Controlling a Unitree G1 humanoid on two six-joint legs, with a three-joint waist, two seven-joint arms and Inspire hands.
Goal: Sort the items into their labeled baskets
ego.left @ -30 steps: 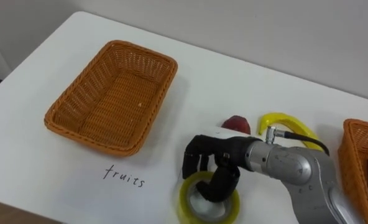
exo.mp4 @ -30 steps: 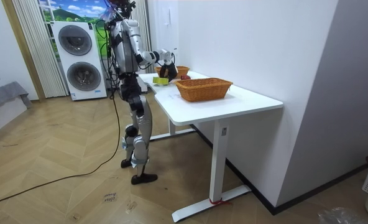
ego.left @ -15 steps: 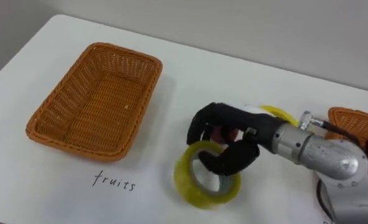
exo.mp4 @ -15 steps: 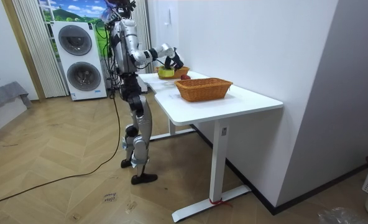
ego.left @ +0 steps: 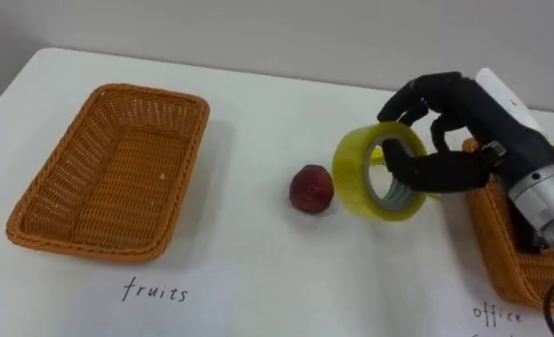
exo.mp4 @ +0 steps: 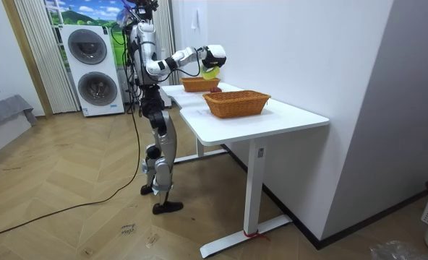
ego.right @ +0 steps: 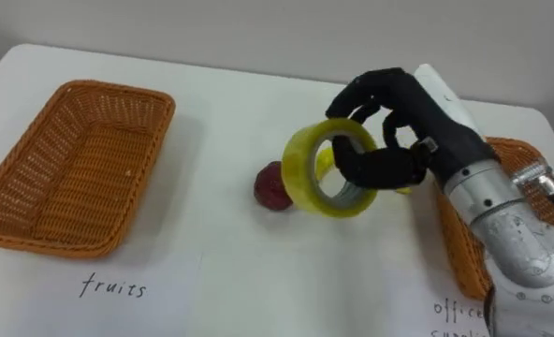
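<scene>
Left to right across the white table, as I see it through the head camera. At far left lies the left wicker basket, long and shallow, with nothing in it; a handwritten label is on the table just in front of its near edge.

Near the middle sits a small dark red fruit, resting on the table, well apart from that basket.

Just to the right of the fruit is the roll of yellow tape, standing on edge with its open core turned towards the camera. The right hand has it in a curled grip: the thumb passes through the core and presses the inner wall, while the fingers arch over the top of the rim.

In the room view the hand and roll are raised clear of the tabletop, above the table's far end. Seen from the head, the roll lies between the fruit and the right-hand basket.

At far right is the right wicker basket, partly covered by the forearm, with a second handwritten label on the table in front of it. I cannot make out what is inside it.

In the room view the robot stands upright at the table's long side, on the room view's left, with two stacked washing machines behind it.
</scene>
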